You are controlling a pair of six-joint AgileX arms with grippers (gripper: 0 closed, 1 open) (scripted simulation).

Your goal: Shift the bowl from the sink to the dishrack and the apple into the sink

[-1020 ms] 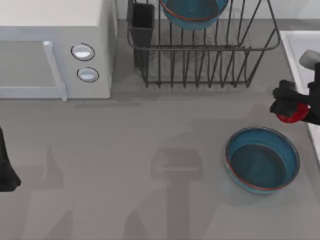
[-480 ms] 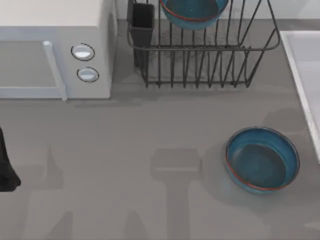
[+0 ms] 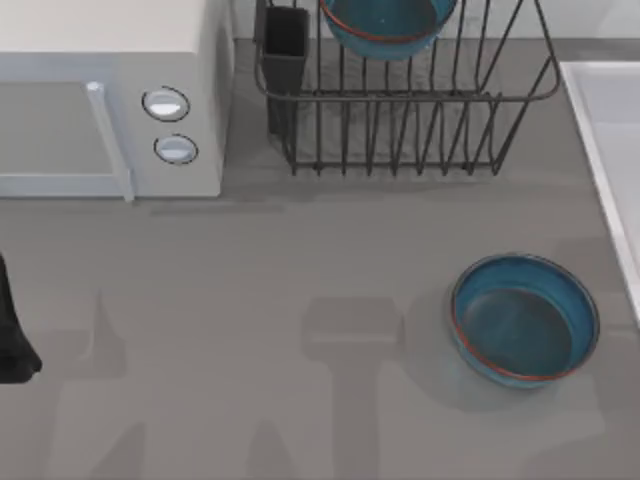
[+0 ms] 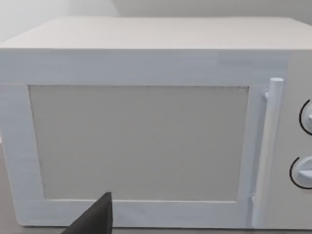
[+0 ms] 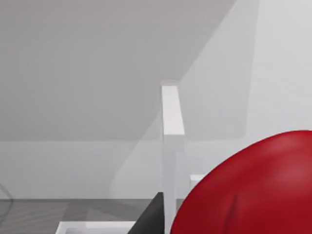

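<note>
A round, deep teal-blue glazed bowl (image 3: 385, 25) with a thin reddish-brown rim is seen standing in the large dark-grey wire dishrack (image 3: 420, 110) at the top of the grey tabletop (image 3: 250, 300); a look-alike bowl (image 3: 524, 318) rests on the tabletop toward the right, near the white rectangular sink (image 3: 605, 150). The small glossy red apple (image 5: 253, 190) is shown close against the right wrist camera — the right jaws are closed on it. The left arm (image 3: 12, 335) is parked at the left edge, facing the white boxy microwave (image 4: 146, 122); its jaws' state cannot be told.
</note>
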